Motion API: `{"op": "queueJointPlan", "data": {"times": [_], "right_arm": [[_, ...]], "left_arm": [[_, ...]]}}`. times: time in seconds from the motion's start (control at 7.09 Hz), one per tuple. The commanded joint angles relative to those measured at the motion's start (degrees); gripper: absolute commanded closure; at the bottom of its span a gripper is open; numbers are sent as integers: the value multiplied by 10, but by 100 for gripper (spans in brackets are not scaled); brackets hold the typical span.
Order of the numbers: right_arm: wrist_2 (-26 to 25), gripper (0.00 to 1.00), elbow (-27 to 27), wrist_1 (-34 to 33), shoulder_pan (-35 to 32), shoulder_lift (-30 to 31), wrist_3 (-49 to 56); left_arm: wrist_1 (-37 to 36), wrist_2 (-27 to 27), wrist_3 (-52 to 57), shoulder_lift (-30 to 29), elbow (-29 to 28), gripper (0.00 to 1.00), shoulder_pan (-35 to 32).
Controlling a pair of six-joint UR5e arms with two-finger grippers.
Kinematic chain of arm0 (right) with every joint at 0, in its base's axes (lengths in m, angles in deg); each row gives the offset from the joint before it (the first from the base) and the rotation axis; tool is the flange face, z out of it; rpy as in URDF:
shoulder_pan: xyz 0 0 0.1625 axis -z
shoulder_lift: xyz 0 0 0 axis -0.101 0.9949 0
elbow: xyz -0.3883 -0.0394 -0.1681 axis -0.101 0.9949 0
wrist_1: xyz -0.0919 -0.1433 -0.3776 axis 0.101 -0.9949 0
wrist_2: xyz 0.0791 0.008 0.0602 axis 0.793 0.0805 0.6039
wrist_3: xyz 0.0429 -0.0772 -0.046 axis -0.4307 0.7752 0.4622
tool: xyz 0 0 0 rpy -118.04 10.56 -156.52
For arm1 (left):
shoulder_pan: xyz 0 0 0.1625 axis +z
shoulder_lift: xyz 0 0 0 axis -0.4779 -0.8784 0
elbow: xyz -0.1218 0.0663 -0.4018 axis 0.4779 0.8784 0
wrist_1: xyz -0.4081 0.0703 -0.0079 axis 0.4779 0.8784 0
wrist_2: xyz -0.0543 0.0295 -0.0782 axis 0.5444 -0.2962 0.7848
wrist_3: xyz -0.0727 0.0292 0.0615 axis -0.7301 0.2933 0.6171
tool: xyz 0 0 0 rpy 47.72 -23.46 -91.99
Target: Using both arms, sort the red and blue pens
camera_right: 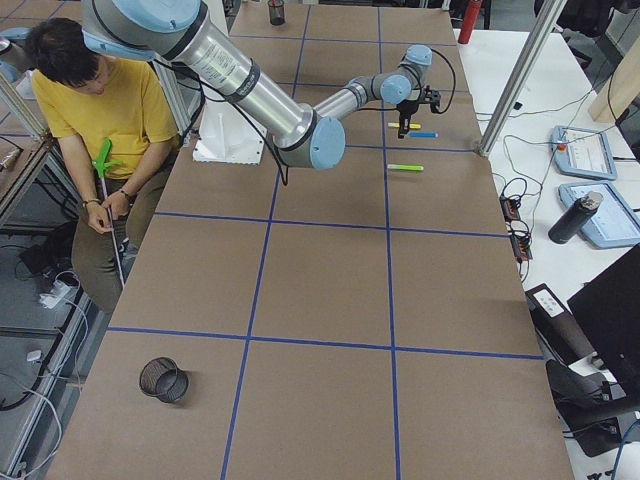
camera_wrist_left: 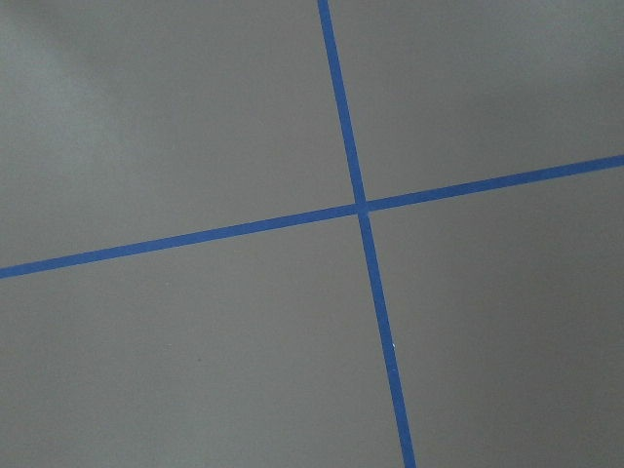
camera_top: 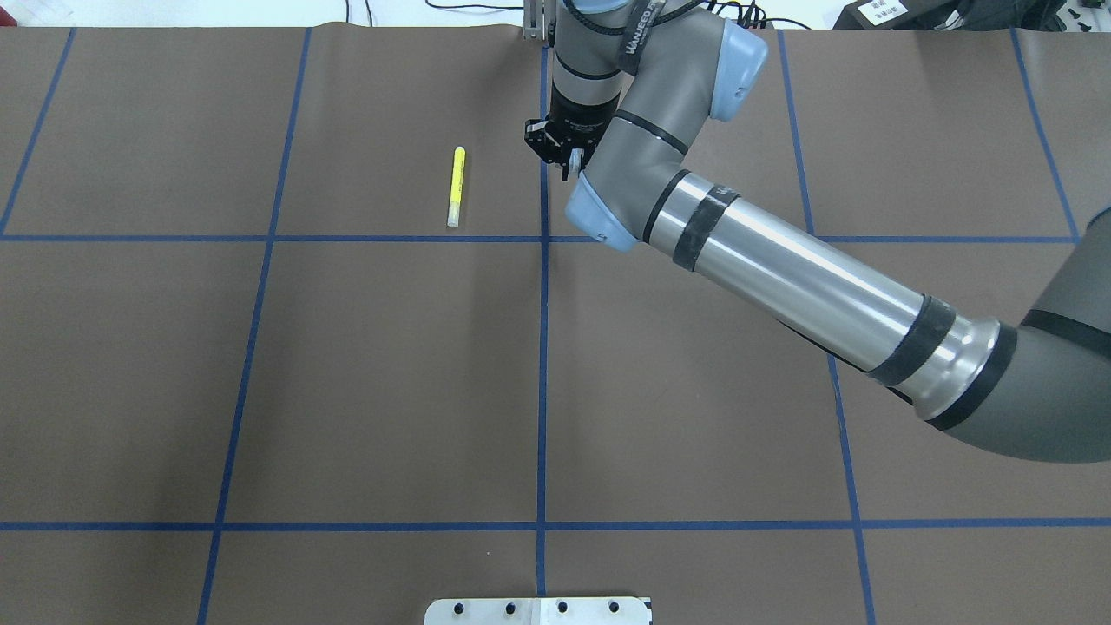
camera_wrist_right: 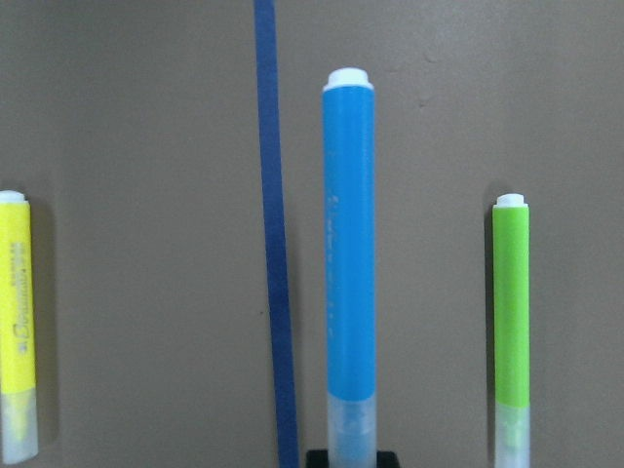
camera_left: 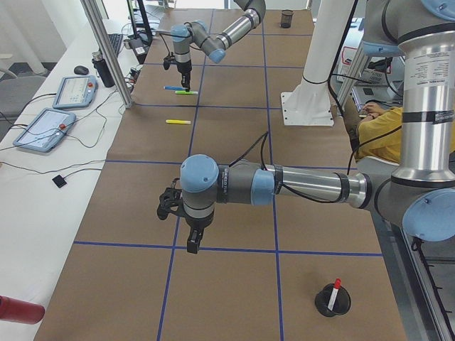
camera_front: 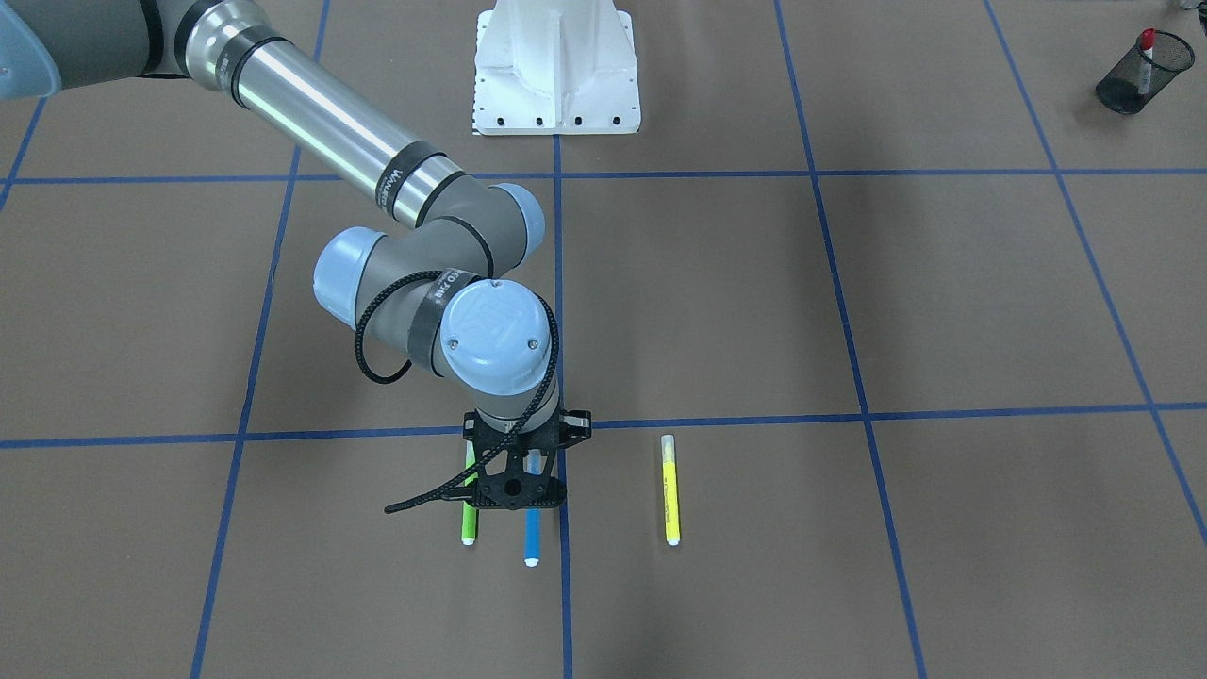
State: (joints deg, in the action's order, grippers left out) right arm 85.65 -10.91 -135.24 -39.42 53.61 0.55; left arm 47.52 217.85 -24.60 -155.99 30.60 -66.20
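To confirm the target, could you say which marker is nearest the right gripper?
The blue plastic marker, between the green marker and yellow marker, centred at the right gripper.

Blue tape cross on mat

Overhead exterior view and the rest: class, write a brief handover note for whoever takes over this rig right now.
Right gripper: down over the blue-barrelled marker; jaws' state unclear.
Left gripper: above bare brown table, state unclear.
Done: white-barrelled, red-capped marker stands in a black mesh cup.
To do: blue marker, probably into the other black mesh cup.
Leave the green marker and the yellow marker lying.
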Motion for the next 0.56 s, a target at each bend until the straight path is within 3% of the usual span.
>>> {"op": "queueJointPlan", "data": {"times": [0.0,0.28,0.42], "right_arm": [[36,100,-144,-92,-35,68,58],[80,100,-277,-116,-88,191,138],[99,100,-315,-117,-126,246,185]], "left_arm": [[6,2,3,15,2,0,0],[4,2,3,15,3,0,0],[7,2,2,14,3,0,0]]}}
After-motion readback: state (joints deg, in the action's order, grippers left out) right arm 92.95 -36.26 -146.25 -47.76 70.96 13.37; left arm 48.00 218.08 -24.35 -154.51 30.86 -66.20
